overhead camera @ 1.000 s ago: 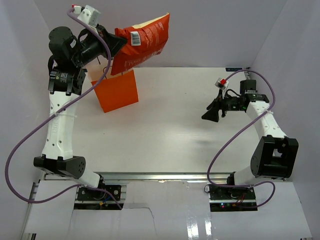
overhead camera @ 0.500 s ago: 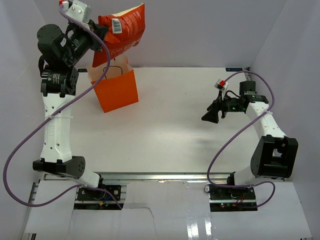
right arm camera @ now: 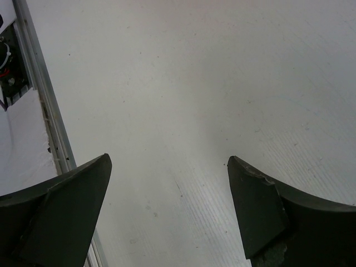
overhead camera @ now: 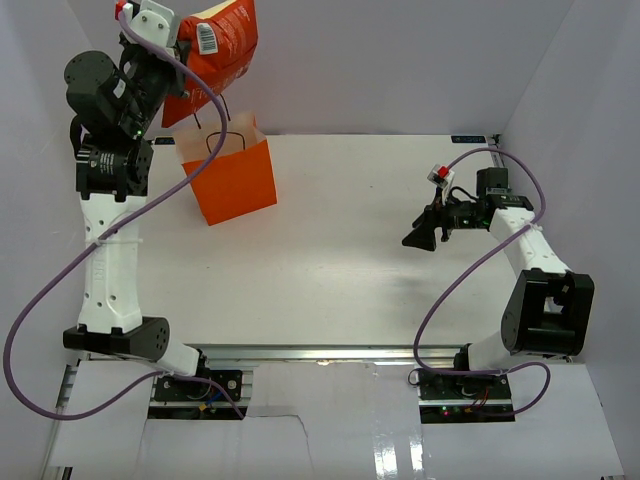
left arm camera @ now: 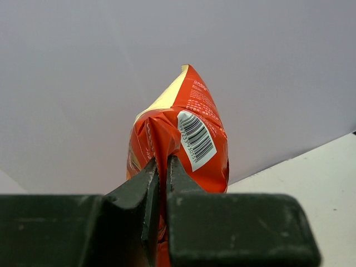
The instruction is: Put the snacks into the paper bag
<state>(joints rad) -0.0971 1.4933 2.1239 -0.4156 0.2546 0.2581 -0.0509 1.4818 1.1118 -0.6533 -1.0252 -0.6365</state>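
Left end effector (left arm camera: 161,167): you have it clamped on one edge of the chip bag (overhead camera: 222,42), jaws almost together, high in the upper left of the overhead frame.
Chip bag: red and crinkled, with a white barcode label showing. You hold it in the air above the paper bag (overhead camera: 237,182), clear of the rim.
Paper bag: orange, standing upright with its mouth open at the upper left of the surface (overhead camera: 340,270); thin black cord handles at the top.
Right end effector (overhead camera: 414,237): your jaws stand wide apart, gripping nothing, over bare surface right of centre.
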